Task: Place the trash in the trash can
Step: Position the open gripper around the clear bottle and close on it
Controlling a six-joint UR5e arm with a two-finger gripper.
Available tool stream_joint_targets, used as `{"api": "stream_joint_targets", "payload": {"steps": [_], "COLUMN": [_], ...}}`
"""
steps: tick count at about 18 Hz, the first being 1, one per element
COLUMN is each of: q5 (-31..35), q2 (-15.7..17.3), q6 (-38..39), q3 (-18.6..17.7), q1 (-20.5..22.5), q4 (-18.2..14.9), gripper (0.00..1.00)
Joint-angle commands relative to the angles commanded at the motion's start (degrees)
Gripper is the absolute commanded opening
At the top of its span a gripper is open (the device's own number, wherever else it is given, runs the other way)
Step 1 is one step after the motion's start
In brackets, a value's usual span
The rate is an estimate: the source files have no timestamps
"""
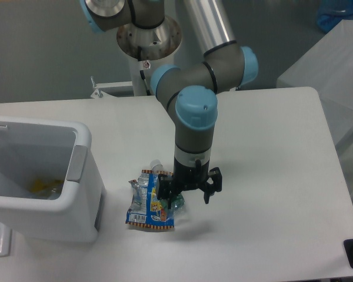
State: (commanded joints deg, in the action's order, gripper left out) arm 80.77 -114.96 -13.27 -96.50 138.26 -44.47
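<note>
The black two-finger gripper hangs low over the white tabletop, its fingers spread apart and closed on nothing; one finger reaches down at the crushed clear plastic bottle with a green label, the other stands over bare table. The bottle lies on the flat blue snack wrapper with yellow cartoon print. Near these, at the table's edge, stands the white rectangular plastic bin, a grey panel on its side, something yellow inside. The grey arm with blue joint caps descends vertically; a grey wall lies behind.
</note>
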Motion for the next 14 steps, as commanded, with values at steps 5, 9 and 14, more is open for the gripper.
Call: {"api": "stream_joint_targets", "payload": {"steps": [5,9,14], "q5": [0.2,1.0,1.7], "q2": [-1.1,-2.3,-4.1], "q6": [0.3,0.3,0.5], "q3": [-0.1,-0.6,-0.1], "q1": [-0.1,-0.2,-0.5], "q4": [0.2,0.7,1.5], "gripper": [1.00,1.00,1.00]}}
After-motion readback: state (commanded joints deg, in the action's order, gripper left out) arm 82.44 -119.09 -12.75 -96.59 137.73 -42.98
